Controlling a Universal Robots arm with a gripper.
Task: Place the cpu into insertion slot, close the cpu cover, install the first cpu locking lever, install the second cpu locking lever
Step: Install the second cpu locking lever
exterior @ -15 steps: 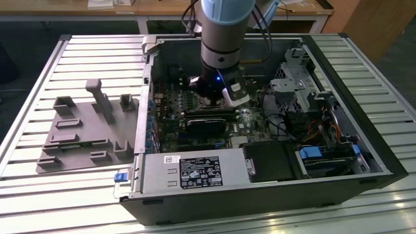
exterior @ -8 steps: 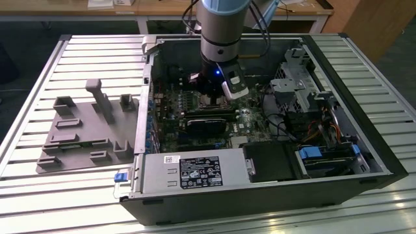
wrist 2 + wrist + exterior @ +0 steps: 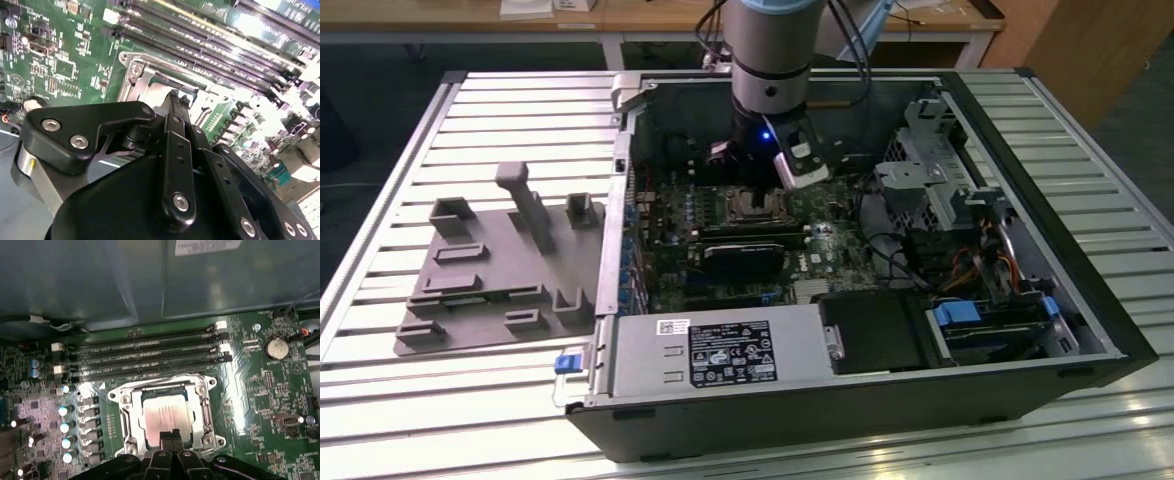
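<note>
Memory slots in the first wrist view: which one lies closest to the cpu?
The slot bordering the cpu cover; the other three lie farther off.

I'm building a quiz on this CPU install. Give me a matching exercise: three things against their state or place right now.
Things:
1. cpu
2. cpu cover
3. gripper

States:
A. silvery frame lying flat around the chip
B. fingertips together at the socket's edge
C. seated in the socket, pale metal top up

Pairs: 1-C, 2-A, 3-B

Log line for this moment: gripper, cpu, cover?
gripper: shut, tips at socket edge | cpu: seated in socket | cpu cover: down around cpu
</note>
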